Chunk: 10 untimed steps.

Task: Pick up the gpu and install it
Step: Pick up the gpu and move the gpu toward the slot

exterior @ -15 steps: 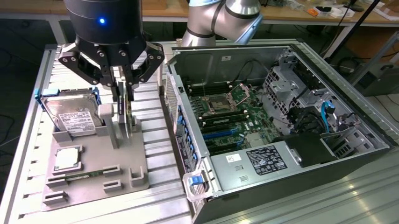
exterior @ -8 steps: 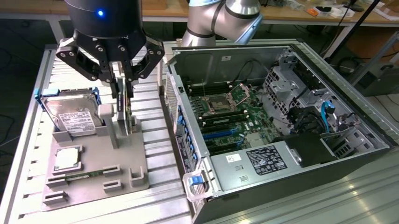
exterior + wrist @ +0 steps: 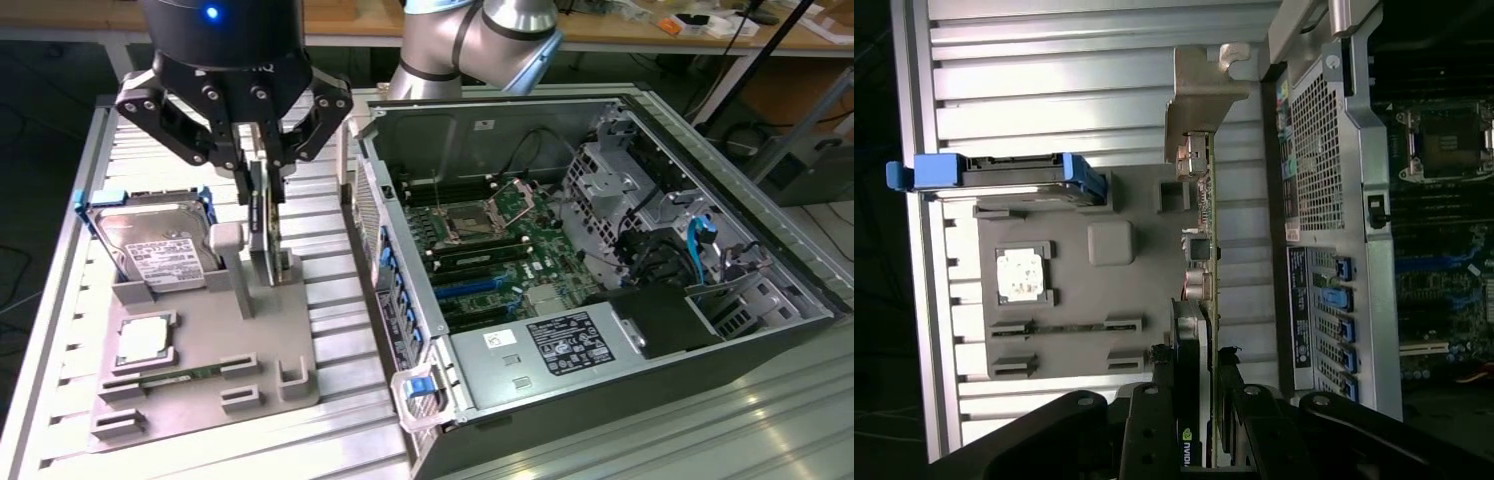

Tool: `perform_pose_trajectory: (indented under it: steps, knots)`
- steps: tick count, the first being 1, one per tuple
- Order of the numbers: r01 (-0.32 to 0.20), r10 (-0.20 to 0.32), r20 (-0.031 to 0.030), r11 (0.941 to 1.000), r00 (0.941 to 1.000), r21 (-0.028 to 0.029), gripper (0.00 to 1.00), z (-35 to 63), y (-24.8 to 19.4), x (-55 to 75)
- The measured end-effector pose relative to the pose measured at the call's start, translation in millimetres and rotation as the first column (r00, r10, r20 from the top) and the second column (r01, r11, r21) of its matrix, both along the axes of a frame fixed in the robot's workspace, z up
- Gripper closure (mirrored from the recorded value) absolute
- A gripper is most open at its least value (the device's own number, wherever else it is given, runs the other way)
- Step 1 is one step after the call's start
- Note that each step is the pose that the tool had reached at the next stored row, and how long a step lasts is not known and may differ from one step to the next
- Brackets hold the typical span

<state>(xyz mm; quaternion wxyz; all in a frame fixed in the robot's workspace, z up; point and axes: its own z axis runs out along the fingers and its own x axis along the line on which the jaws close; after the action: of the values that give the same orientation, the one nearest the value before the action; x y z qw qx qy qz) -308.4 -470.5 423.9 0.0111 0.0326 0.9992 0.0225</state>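
The gpu point(image 3: 280, 262) is a thin dark card standing on edge in a slot of the grey fixture point(image 3: 200, 330), at the exterior view's left. My gripper point(image 3: 263, 215) hangs straight above it, its two fingers pressed against the card's two faces, shut on it. The card's lower edge still sits at the fixture. In the wrist view the gpu point(image 3: 1201, 230) shows edge-on, with its silver end bracket point(image 3: 1199, 100) at the far end. There my gripper point(image 3: 1194, 370) clamps the part with the black fan cover.
A hard drive point(image 3: 160, 245) in a blue-tabbed caddy stands beside the card on the fixture. A processor point(image 3: 144, 340) and a memory stick point(image 3: 174, 378) lie nearer the front. The open computer case point(image 3: 747, 330), motherboard point(image 3: 494, 250) exposed, stands at the exterior view's right.
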Motion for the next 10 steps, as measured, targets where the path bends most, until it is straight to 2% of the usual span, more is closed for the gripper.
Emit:
perform_pose_trajectory:
  steps: [7,9,10]
  knots:
    - [0.0,0.0,-0.0001,1.0,1.0,0.0017,0.73,2.6,0.0,0.0]
    - [0.0,0.0,-0.0001,0.9999,1.0,0.0116,0.73,2.6,0.0,0.0]
    - [0.0,0.0,0.0,0.9999,1.0,0.012,0.73,2.5,0.0,0.0]
